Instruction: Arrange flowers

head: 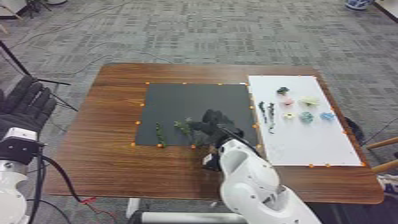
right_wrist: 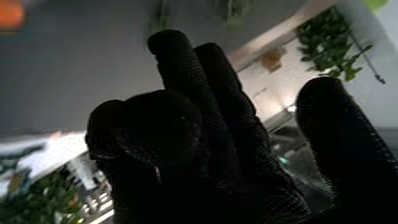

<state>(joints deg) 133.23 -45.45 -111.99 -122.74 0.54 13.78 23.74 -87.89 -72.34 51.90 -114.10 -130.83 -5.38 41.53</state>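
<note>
Right hand [head: 214, 126] by green sprig [head: 182, 128], perhaps touching.

Pink, cream and blue blooms [head: 306, 117] lie at the table's [head: 107, 125] two o'clock, near dark sprigs [head: 271, 117]; green sprigs [head: 160, 135] at nine.

The table [head: 102, 167] is of brown wood, with visible grain and a soft shine. On it, the dark mat [head: 191, 102] looks matt and even, and the white board [head: 306, 145] looks smooth. The right arm [head: 253, 175] has a smooth white shell, which looks like plastic and is slightly glossy. Black fabric covers the right hand [head: 213, 125] and the left hand [head: 25, 107]; in the right wrist view this cloth is matt, with a fine, dotted, rather rough texture. The floor [head: 195, 35] looks like matt grey carpet.
</note>
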